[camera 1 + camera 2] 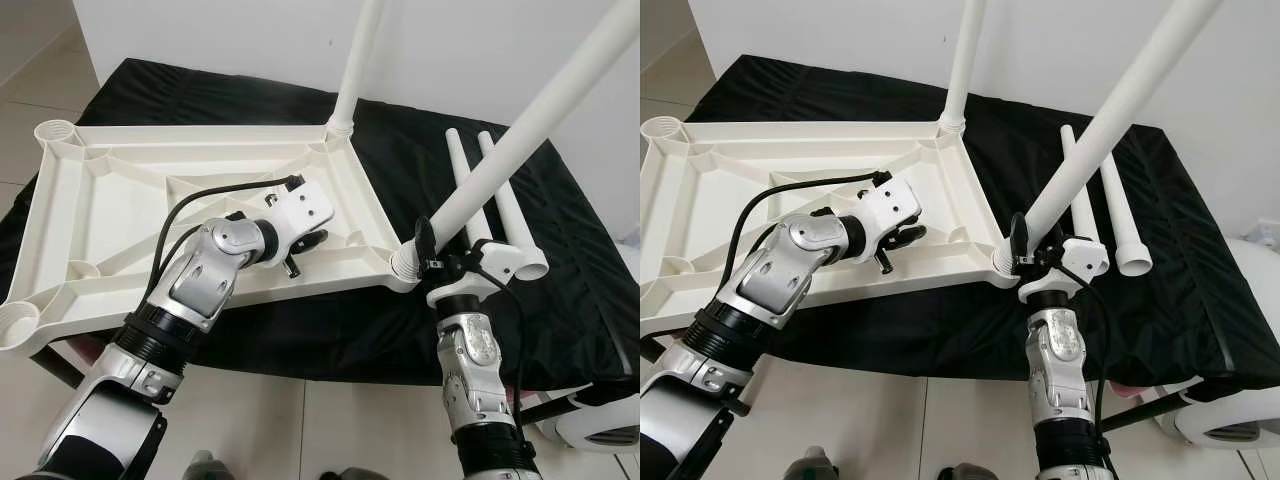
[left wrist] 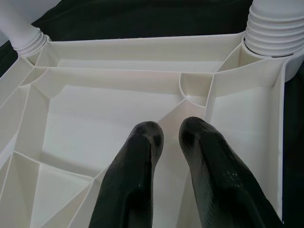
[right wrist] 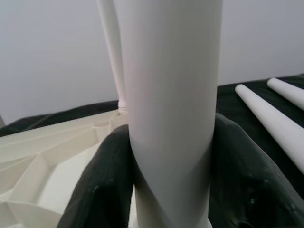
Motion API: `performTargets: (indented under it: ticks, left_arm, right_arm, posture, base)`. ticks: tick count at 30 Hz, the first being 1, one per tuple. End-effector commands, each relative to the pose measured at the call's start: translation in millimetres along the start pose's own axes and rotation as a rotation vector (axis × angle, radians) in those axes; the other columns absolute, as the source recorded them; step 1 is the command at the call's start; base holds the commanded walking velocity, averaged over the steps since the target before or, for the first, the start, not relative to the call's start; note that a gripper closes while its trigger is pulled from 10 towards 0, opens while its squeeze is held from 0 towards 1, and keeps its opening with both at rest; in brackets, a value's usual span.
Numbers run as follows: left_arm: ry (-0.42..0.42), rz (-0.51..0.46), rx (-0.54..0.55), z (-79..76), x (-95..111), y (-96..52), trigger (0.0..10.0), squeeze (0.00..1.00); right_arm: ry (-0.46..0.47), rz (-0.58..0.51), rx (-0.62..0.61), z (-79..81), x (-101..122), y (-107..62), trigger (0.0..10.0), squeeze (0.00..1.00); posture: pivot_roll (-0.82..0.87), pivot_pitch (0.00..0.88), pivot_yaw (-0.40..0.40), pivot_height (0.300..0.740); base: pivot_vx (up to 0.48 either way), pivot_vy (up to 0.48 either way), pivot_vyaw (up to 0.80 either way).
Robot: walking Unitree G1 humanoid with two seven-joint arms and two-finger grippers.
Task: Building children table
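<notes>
Currently fitting a leg: right gripper [image 1: 432, 252] is clamped around the near-right leg [image 1: 520, 130] just above its socket at the near right corner of the tabletop [image 1: 120, 215], which lies upside down on the black-covered bench [image 1: 560, 300]. That leg leans rather than standing straight, so it looks not fully seated. Left gripper [image 2: 168, 137], fingers nearly together and holding nothing, hovers just above the ribbed underside. Far-right leg [image 1: 358, 60] already stands in its corner socket. Two spare legs [image 1: 490, 195] lie near the bench's right edge. Next: straighten, twist home, then fetch a spare for a left socket.
</notes>
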State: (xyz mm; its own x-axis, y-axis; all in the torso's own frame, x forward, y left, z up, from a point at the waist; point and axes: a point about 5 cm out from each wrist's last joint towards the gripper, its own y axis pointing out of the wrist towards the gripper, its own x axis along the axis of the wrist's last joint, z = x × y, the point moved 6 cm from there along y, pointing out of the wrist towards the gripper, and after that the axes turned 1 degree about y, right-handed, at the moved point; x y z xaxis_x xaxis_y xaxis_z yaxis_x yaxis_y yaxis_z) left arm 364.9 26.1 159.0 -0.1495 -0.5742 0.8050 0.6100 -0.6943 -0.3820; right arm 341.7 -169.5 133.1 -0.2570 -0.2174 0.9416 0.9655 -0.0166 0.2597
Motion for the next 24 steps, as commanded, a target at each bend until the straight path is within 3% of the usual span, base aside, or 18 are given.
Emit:
performTargets:
  ticks: [1, 6, 10, 15, 19, 24]
  left_arm:
    - [0.019, -0.016, -0.020, -5.2, 4.0, 1.3, 10.0, 0.00]
    - [0.021, -0.017, -0.022, -5.7, 4.4, 1.7, 10.0, 0.00]
    - [0.020, -0.020, -0.021, -6.1, 4.9, 3.0, 10.0, 0.00]
    - [0.016, -0.024, -0.014, -5.6, 5.6, 3.4, 10.0, 0.00]
    - [0.010, -0.023, -0.008, -4.8, 3.7, 2.2, 10.0, 0.00]
    - [0.007, -0.026, -0.004, -4.5, 4.8, 2.8, 10.0, 0.00]
  right_arm:
    - [0.031, 0.337, -0.091, -25.9, -75.5, -38.1, 10.0, 0.00]
    - [0.037, 0.333, -0.050, -21.9, -74.2, -33.1, 10.0, 0.00]
    - [0.039, 0.281, 0.016, -13.2, -57.1, -13.5, 10.0, 0.00]
    - [-0.001, 0.265, 0.075, -8.1, -51.6, -6.2, 10.0, 0.00]
    - [-0.022, 0.203, 0.109, -0.4, -32.6, 7.4, 10.0, 0.00]
    - [-0.036, 0.262, 0.091, -10.3, -48.0, -1.8, 10.0, 0.00]
  posture:
    - [0.08, 0.043, -0.075, 0.740]
    - [0.08, 0.042, -0.074, 0.740]
    - [0.07, 0.034, -0.082, 0.740]
    - [0.08, 0.035, -0.088, 0.740]
    - [0.07, 0.039, -0.093, 0.740]
    - [0.07, 0.045, -0.101, 0.740]
  base:
    - [0.000, 0.000, 0.00]
    - [0.000, 0.000, 0.00]
    - [0.000, 0.000, 0.00]
    - [0.000, 0.000, 0.00]
    - [0.000, 0.000, 0.00]
    - [0.000, 0.000, 0.00]
